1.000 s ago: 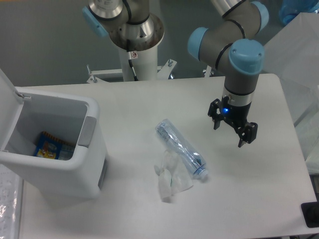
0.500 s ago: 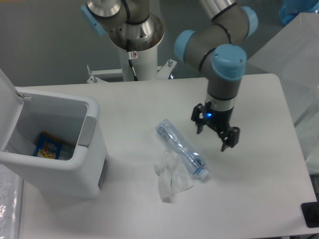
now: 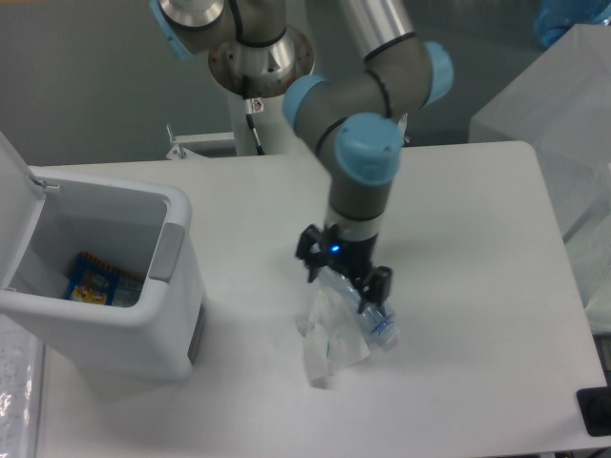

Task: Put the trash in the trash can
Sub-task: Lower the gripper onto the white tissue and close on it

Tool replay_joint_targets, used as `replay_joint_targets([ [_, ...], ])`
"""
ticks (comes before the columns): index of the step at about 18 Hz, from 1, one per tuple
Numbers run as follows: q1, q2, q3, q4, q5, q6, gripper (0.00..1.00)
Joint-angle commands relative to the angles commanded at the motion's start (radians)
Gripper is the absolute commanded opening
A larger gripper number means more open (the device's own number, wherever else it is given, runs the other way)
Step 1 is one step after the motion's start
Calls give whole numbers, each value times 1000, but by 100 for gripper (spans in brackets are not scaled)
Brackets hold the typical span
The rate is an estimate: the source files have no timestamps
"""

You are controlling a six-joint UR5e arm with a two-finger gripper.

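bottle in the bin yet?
No. The bottle lies on the table under the open end effector; the trash can holds only a printed packet.

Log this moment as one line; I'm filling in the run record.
phase: reaching for trash | gripper: open, over bottle | tissue: on table | trash can: lid open, packet inside

One fixed camera, high, overlooking the table (image 3: 477,382)
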Motion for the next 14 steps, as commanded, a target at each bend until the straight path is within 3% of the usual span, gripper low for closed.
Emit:
replay_joint_targets([
  [6,-94,-95,-5,83,276,-21,100],
  [10,-101,-111,3,86,296,-34,100],
  [11,-101,-114,5,86,295,-37,82],
  [13,-101,-115,5,86,292,-60,37],
  [14,-101,-117,6,86,292,-69,9],
])
